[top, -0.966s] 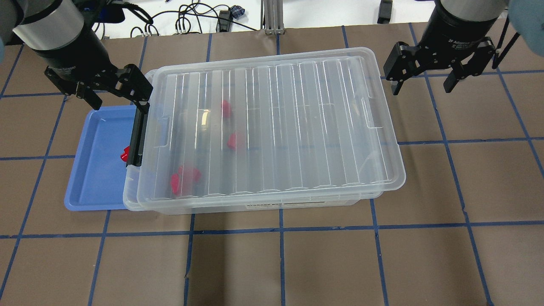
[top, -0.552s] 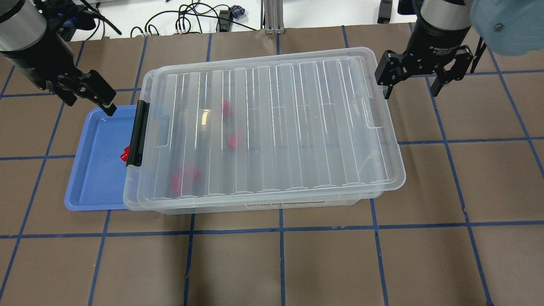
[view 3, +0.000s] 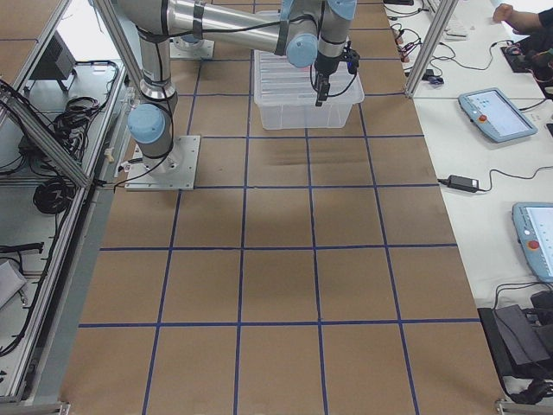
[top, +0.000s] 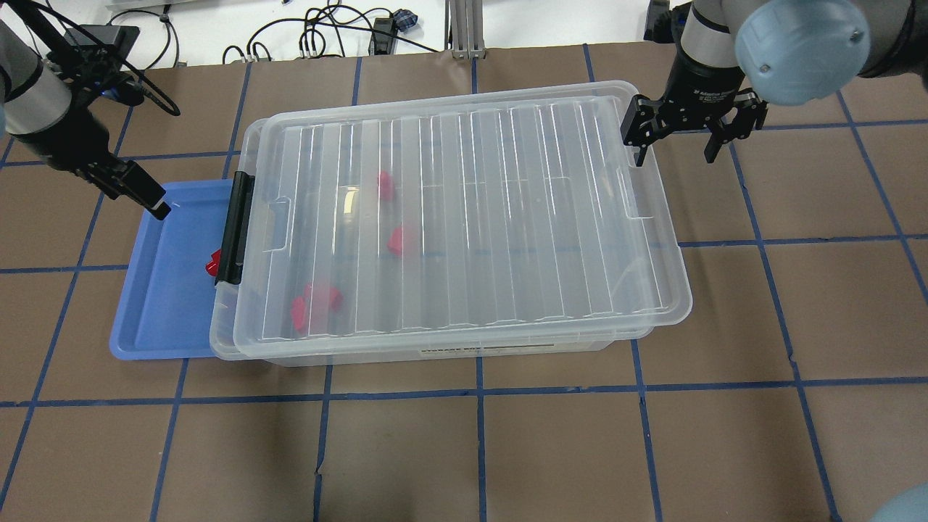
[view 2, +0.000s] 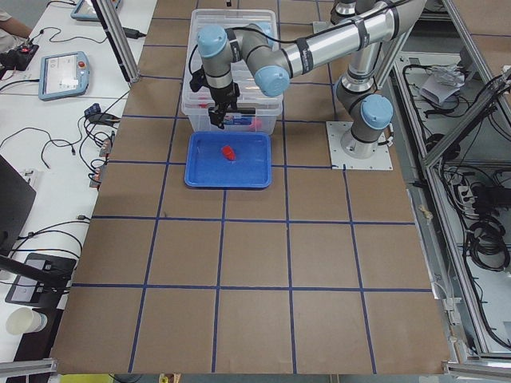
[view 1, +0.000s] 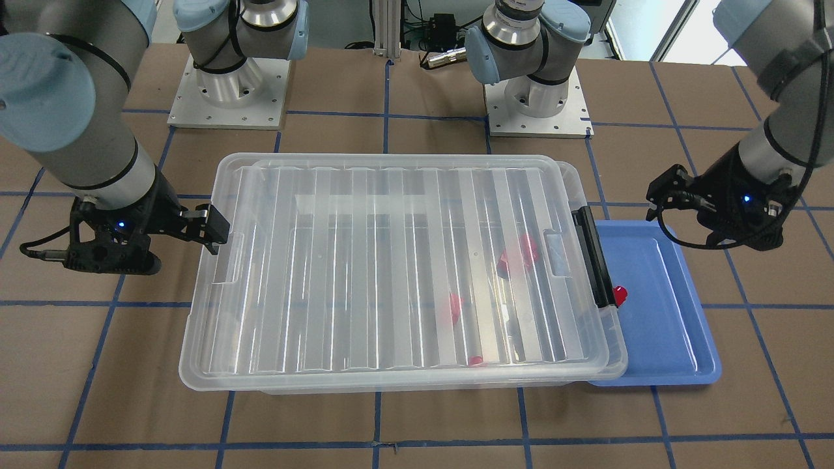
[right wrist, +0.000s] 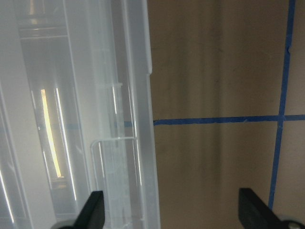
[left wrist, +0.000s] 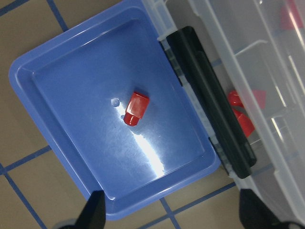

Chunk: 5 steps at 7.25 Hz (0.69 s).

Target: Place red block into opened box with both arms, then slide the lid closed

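The clear box (top: 223, 342) sits mid-table with the ribbed lid (top: 464, 217) lying on it, set slightly to the right. A black latch bar (top: 233, 225) stands at the box's left end. Several red blocks (top: 398, 241) show through the lid. One more red block (left wrist: 136, 108) lies in the blue tray (top: 145, 319), close to the latch. My left gripper (top: 148, 199) hangs open above the tray's far left corner, holding nothing. By the lid's far right corner my right gripper (top: 674, 148) is open and empty, one finger next to the lid's edge.
The tray (view 1: 677, 352) is beside the box's latch end. Both arm bases (view 1: 534, 104) are bolted at the table's robot side. Cables (top: 326, 36) lie beyond the far edge. Brown tabletop with a blue tape grid (top: 478, 449) spreads in front of the box.
My left gripper has pulled back left from the latch end to the tray's far corner. The right gripper has shifted left toward the lid's corner. Lid and blocks have not moved.
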Available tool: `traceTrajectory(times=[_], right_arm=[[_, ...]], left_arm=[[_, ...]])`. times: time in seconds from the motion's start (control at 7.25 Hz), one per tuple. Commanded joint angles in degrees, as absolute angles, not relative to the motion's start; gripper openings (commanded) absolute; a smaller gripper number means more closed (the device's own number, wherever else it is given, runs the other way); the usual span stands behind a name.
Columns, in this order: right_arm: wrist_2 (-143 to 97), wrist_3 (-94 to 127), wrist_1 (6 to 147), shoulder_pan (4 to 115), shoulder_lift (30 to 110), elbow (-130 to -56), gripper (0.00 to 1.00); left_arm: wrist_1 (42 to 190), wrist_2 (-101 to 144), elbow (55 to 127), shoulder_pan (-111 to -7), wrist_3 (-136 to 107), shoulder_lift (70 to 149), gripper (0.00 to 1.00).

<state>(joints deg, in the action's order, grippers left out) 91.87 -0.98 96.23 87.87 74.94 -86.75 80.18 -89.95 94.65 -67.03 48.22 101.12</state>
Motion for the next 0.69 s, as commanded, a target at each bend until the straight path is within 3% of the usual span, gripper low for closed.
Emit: traceTrajectory(times=[0.0,0.55], right_arm=[[92.0,-1.0,98.0,87.5,72.7,-86.7,1.00],[91.7,-1.6,98.3,85.7,72.0,-86.8,1.00]], left_arm=[[78.1,-87.4,96.5,-64.3,48.4,105.9,1.00],[67.9,-84.6,102.3,-64.2,56.7,110.3,1.00]])
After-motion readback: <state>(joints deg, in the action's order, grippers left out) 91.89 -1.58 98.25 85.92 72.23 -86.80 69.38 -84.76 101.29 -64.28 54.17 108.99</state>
